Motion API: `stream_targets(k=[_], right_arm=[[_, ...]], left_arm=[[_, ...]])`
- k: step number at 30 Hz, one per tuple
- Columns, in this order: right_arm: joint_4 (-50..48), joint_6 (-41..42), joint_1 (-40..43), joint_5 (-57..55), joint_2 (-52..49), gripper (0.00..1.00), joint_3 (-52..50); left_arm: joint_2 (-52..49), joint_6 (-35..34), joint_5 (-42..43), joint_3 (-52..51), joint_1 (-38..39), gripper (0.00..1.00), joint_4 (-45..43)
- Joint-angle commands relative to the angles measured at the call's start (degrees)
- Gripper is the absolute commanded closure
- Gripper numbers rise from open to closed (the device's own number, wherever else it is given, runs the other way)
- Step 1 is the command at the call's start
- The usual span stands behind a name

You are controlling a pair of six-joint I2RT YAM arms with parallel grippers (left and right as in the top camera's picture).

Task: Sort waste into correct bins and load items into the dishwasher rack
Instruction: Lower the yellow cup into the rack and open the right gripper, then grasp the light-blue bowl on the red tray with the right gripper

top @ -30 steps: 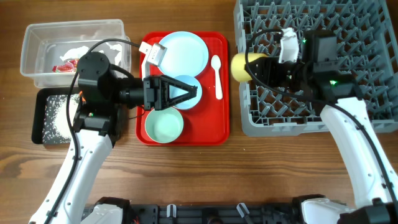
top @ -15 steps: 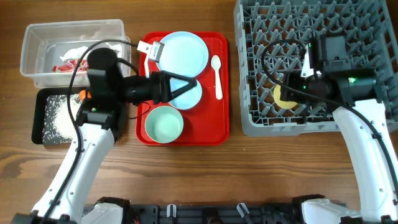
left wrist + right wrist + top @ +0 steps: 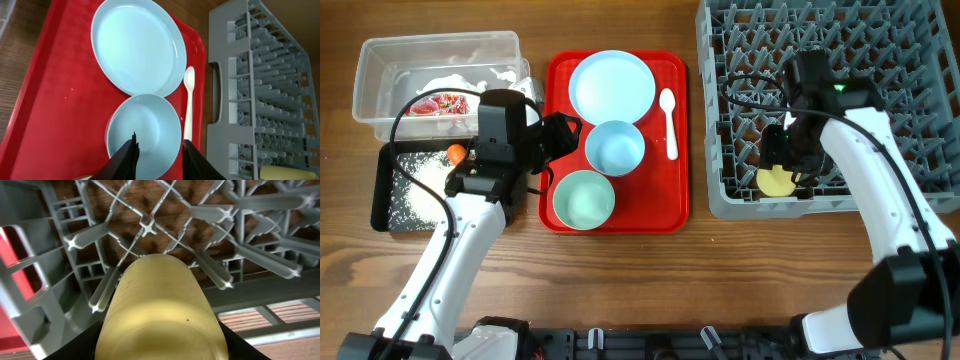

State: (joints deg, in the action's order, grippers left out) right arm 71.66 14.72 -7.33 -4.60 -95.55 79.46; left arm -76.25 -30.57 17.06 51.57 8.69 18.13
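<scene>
My right gripper (image 3: 786,160) is shut on the small yellow cup (image 3: 777,181) and holds it low in the front-left part of the grey dishwasher rack (image 3: 880,40). In the right wrist view the cup (image 3: 160,300) fills the space between my fingers (image 3: 160,347), above the pegs. My left gripper (image 3: 575,130) is open and empty at the left edge of the small pale blue bowl (image 3: 616,147). In the left wrist view its fingers (image 3: 161,150) straddle that bowl (image 3: 150,120). The pale blue plate (image 3: 611,84), pale green bowl (image 3: 584,198) and white spoon (image 3: 669,121) lie on the red tray (image 3: 672,205).
The clear tub (image 3: 380,60) at the back left holds the red wrapper (image 3: 440,103) and white paper (image 3: 470,80). The black tray (image 3: 382,190) in front of it holds rice (image 3: 415,185) and the carrot (image 3: 455,153). The rack's handle side (image 3: 220,95) borders the red tray.
My right gripper carried the yellow cup from the rack's left edge down into its front-left part. My left arm drew back left, off the small blue bowl.
</scene>
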Motion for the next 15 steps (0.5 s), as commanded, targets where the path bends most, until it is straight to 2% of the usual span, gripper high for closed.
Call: stream_targets(k=[1, 2, 3, 6, 10, 15], right_arm=[[-0.7, 0.5, -0.2, -0.9, -2.0, 0.15, 0.7], [-1.0, 0.6, -0.2, -0.9, -2.0, 0.10, 0.7], [-1.4, 0.7, -0.2, -0.1, -1.9, 0.09, 1.2], [-0.5, 0.7, -0.2, 0.2, -1.7, 0.09, 4.6], [2.6, -1.7, -0.2, 5.2, -1.2, 0.09, 15.0], [-0.3, -2.7, -2.0, 13.0, -1.2, 0.10, 20.6]], left_arm=[[0.0, 1.9, -1.7, 0.2, 0.2, 0.69, 0.2], [0.0, 1.9, -1.7, 0.2, 0.2, 0.68, 0.2], [0.0, 1.9, -1.7, 0.2, 0.2, 0.67, 0.2], [0.0, 2.4, -1.7, 0.2, 0.2, 0.66, 0.2], [0.0, 4.9, -1.7, 0.2, 0.2, 0.65, 0.9], [0.0, 4.9, -1.7, 0.2, 0.2, 0.57, 1.2]])
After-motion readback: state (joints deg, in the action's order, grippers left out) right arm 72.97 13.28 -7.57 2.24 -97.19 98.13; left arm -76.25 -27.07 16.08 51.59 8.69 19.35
